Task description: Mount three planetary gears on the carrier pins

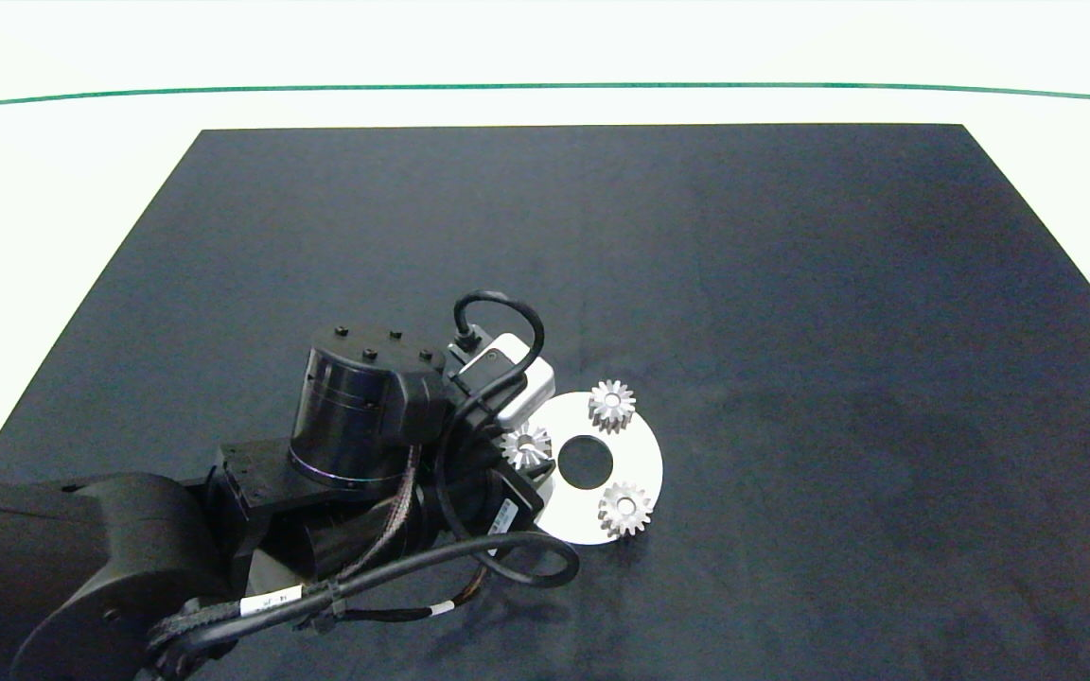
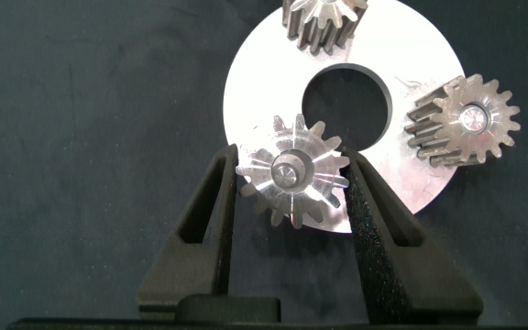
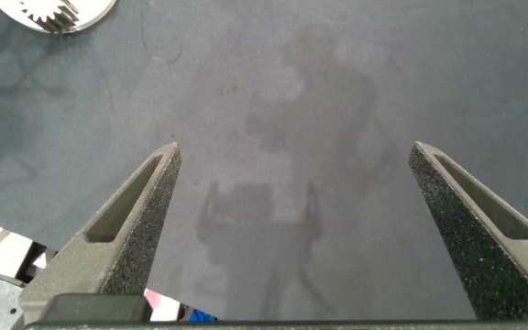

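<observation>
Item: white carrier disc [image 1: 638, 452], flat, ring-shaped, with a large centre hole, laid on the black mat [image 1: 791, 284] near its front middle.

Item: far gear [image 1: 611, 405]. It is seated on the far part of the disc, with a pale pin end visible in its centre hole. It is judged installed.

Item: near gear [image 1: 624, 509]. It is seated on the near part of the disc, close to the rim, with a pin end likewise shown in its bore in the left wrist view [image 2: 470, 117]. It is judged installed.

Item: third gear [image 2: 291, 174]. It is placed over the disc's left part, and a round pin end is seen in its centre. It is not yet down on the pin.

Item: left gripper [image 2: 291, 188]. It is positioned over the disc's left edge, reaching in from the left. Its fingers [image 2: 211, 197] are set either side of the third gear, holding it by its teeth.

Item: right gripper [image 3: 291, 165]. It is absent from the head view and is held over bare mat, fingers spread wide with nothing between them.

Progress: two gears are counted as done. The third is still held above its pin, with lining up, lowering and release outstanding.
</observation>
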Robot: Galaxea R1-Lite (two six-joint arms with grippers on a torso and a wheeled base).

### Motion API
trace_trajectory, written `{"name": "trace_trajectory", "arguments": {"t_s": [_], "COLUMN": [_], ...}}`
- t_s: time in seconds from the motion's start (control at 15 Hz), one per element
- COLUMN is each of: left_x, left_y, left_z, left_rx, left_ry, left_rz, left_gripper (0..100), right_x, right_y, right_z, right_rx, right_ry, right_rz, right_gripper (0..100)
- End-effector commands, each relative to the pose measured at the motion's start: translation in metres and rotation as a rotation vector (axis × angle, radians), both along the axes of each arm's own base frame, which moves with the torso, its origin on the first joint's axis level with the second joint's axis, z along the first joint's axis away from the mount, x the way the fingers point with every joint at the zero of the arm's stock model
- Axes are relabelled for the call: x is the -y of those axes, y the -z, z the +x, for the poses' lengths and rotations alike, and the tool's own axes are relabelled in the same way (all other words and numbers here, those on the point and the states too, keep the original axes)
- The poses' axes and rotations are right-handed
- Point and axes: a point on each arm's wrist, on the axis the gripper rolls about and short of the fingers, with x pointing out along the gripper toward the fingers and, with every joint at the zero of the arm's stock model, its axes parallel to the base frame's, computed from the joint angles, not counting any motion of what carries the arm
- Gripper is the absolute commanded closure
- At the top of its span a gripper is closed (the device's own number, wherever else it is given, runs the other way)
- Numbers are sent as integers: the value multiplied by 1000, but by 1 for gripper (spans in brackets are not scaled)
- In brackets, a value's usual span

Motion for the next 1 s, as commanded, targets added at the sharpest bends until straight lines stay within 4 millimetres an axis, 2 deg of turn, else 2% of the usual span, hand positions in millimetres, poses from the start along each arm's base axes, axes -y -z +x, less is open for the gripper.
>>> {"name": "trace_trajectory", "arguments": {"t_s": [0.07, 1.0], "left_x": [1, 3], "left_y": [1, 4], "left_z": [-1, 1], "left_rx": [-1, -5], "left_ry": [3, 4], "left_rz": [3, 11], "left_gripper": [93, 93], "right_x": [0, 1], "right_y": [0, -1], "right_z": [0, -2], "right_rx": [0, 7], "right_ry": [1, -1], "right_rz": [-3, 0], "right_gripper": [0, 0]}}
